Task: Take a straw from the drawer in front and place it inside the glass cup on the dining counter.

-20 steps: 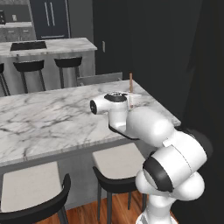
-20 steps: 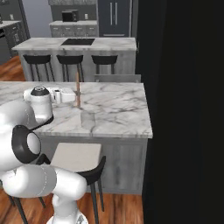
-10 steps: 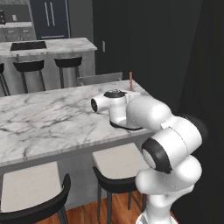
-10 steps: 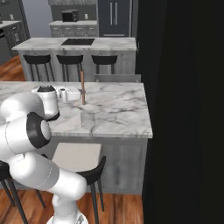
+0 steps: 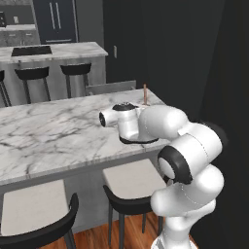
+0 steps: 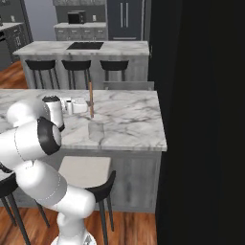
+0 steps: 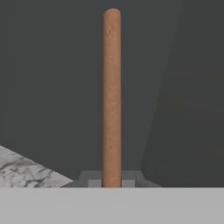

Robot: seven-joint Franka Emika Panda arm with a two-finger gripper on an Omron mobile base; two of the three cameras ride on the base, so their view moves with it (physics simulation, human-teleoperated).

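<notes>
The straw (image 7: 111, 96) is a thin orange-brown stick, standing upright with my gripper (image 7: 111, 181) shut on its lower end. In the right base view my gripper (image 6: 88, 104) holds the straw (image 6: 91, 98) upright over the dining counter (image 6: 129, 119). Its lower tip hangs just behind and above the clear glass cup (image 6: 95, 131), which stands near the counter's front edge. In the left base view just the top of the straw (image 5: 145, 94) pokes up behind my forearm, above the dining counter (image 5: 48, 136). The drawer is out of view.
Dark-framed stools (image 5: 131, 187) (image 6: 83, 172) stand under the counter's near edge. A grey chair back (image 6: 128, 85) rises at its far edge. Beyond is a second marble counter with a black inset (image 6: 85, 46) and several stools. A dark wall (image 6: 206, 119) closes the right.
My arm has folded its elbow back while the hand slid along the counter; the straw has moved a little to the right, closer to the glass cup, still upright in the grip.
</notes>
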